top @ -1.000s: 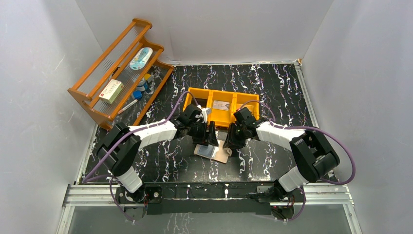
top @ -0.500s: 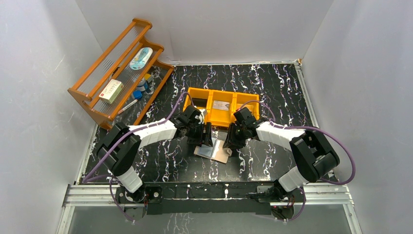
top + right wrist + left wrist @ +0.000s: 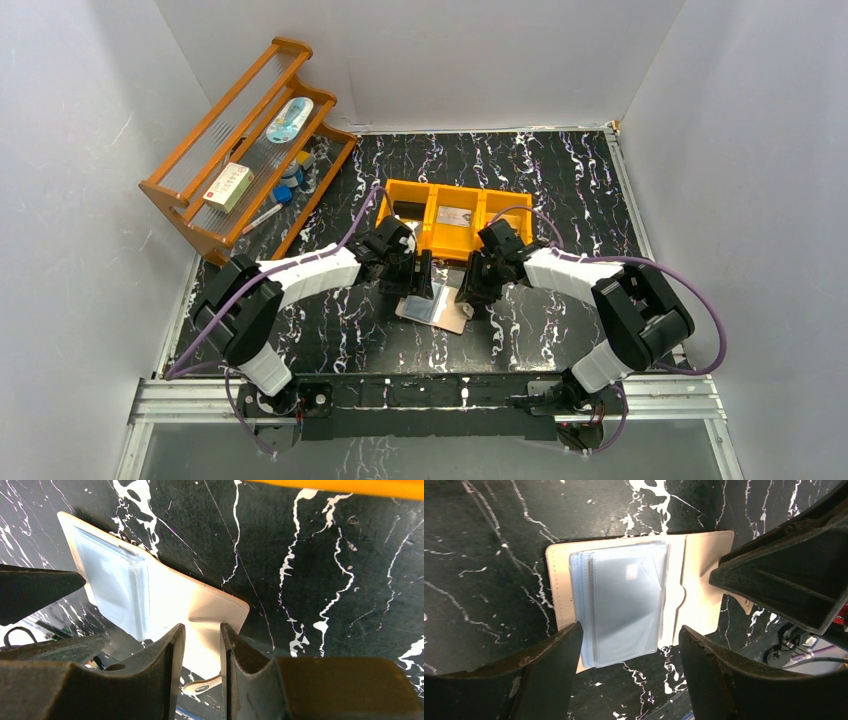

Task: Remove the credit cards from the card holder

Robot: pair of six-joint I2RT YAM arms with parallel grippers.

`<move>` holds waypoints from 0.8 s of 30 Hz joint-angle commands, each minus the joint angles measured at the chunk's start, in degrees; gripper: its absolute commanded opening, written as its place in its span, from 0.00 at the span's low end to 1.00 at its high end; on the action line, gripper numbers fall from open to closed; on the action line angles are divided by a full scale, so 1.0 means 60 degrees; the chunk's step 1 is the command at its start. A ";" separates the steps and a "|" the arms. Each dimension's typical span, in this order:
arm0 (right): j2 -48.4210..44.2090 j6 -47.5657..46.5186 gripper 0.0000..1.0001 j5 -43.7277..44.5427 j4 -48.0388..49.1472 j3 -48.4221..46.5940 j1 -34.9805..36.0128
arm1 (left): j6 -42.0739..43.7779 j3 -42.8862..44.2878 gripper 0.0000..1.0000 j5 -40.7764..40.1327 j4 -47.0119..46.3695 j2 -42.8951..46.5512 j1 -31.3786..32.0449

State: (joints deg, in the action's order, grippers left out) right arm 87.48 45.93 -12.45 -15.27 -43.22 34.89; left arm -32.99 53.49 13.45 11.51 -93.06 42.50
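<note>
The card holder (image 3: 436, 307) lies open and flat on the black marbled table, beige with silvery-blue sleeves (image 3: 624, 605). I cannot tell whether cards sit in the sleeves. My left gripper (image 3: 417, 278) is open wide just over the holder's far-left edge; in the left wrist view (image 3: 629, 647) its fingers straddle the end of the sleeve stack and hold nothing. My right gripper (image 3: 470, 291) is over the holder's right beige flap (image 3: 210, 610); its fingers (image 3: 172, 650) stand a narrow gap apart with nothing between them. The closing tab (image 3: 202, 686) shows beyond them.
An orange three-compartment tray (image 3: 488, 236) stands just behind both grippers, with a grey card (image 3: 455, 215) in its middle compartment and a dark item (image 3: 407, 208) in its left one. A wooden rack (image 3: 245, 150) with small items stands at the back left. White walls enclose the table.
My left gripper has drawn back a little to the left and its fingers have come a little farther apart. The right arm and the holder have barely moved.
</note>
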 commanded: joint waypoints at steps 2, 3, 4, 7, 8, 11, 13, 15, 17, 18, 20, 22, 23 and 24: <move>0.0119 0.0017 0.41 0.0394 0.0179 -0.0202 0.0053 | 0.0211 0.0306 0.70 -0.0535 0.0461 0.0745 0.0036; 0.0095 0.0005 0.40 0.0447 0.0189 -0.0184 0.0059 | 0.0242 0.0317 0.70 -0.0419 0.0417 0.0779 0.0036; 0.0073 -0.0005 0.40 0.0492 0.0175 -0.0167 0.0051 | 0.0305 0.0319 0.70 -0.0304 0.0361 0.0798 0.0036; 0.0081 -0.0093 0.40 0.0507 0.0115 -0.0207 0.0055 | 0.0342 0.0285 0.70 0.0036 0.0084 0.0668 0.0036; 0.0068 -0.0104 0.40 0.0507 0.0121 -0.0201 0.0058 | 0.0304 0.0284 0.70 0.0172 -0.0038 0.0595 0.0039; 0.0025 -0.0149 0.40 0.0486 0.0139 -0.0155 0.0054 | 0.0060 0.0309 0.70 0.0522 -0.0357 0.0347 0.0036; 0.0007 -0.0174 0.40 0.0443 0.0162 -0.0111 0.0057 | -0.0073 0.0337 0.70 0.0620 -0.0415 0.0228 0.0035; -0.0008 -0.0172 0.41 0.0371 0.0266 -0.0043 0.0055 | -0.0105 0.0348 0.70 0.0600 -0.0282 0.0133 0.0036; 0.0020 -0.0170 0.41 0.0305 0.0338 -0.0053 0.0058 | -0.0069 0.0353 0.70 0.0550 -0.0117 0.0060 0.0036; 0.0038 -0.0170 0.41 0.0295 0.0346 -0.0081 0.0056 | -0.0077 0.0327 0.70 0.0599 -0.0122 0.0036 0.0036; 0.0058 -0.0159 0.41 0.0313 0.0340 -0.0119 0.0045 | -0.0075 0.0261 0.70 0.0768 -0.0183 -0.0034 0.0036; 0.0034 -0.0131 0.41 0.0372 0.0344 -0.0110 0.0047 | 0.0023 0.0267 0.70 0.0909 -0.0208 -0.0198 0.0036; 0.0022 -0.0103 0.41 0.0382 0.0358 -0.0086 0.0044 | 0.0061 0.0280 0.70 0.0827 -0.0130 -0.0258 0.0036; 0.0024 -0.0098 0.40 0.0367 0.0361 -0.0078 0.0053 | 0.0089 0.0238 0.70 0.0707 -0.0074 -0.0290 0.0036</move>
State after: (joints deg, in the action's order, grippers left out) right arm 87.61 46.09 -12.19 -15.16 -43.38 35.00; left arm -33.21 53.76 16.75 9.69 -93.78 42.50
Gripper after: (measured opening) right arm 0.404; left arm 0.698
